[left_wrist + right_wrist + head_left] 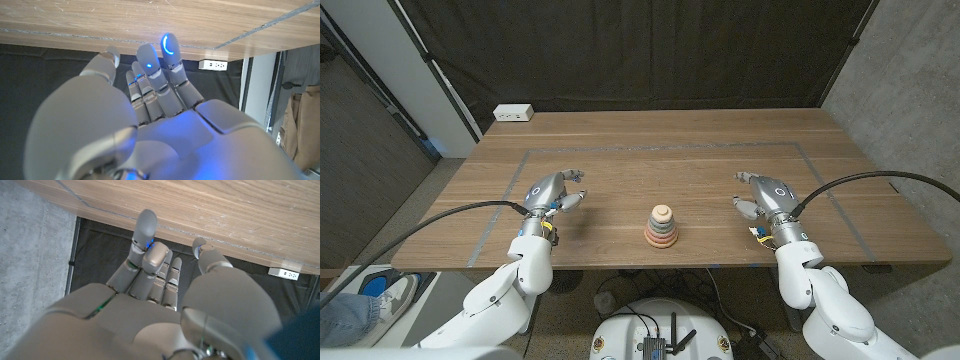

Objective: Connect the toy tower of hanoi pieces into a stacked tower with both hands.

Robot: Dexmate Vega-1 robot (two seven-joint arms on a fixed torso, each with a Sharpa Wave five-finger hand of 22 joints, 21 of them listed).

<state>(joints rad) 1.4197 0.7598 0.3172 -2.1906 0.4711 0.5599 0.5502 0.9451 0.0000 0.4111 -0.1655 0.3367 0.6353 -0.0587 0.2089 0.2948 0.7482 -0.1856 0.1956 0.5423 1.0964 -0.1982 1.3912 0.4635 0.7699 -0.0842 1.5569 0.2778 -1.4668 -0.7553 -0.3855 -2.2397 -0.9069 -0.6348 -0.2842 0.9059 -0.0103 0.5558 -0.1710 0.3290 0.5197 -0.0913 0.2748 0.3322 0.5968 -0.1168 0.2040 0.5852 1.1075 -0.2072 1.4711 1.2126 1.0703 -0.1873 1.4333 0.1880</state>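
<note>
Wooden table (pixel 660 160), black curtain (pixel 640 50) behind, grey concrete wall (pixel 910 60) alongside.

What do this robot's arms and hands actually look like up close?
Both arms are smooth white shells, each trailed by a black cable. The left robot hand and right robot hand are silver-grey with jointed, humanlike fingers; the left robot hand's fingertips glow with blue lights.

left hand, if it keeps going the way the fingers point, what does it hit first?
Likely nothing: the left hand points toward the table's far side, over bare table. The stacked ring tower sits off to its side.
</note>
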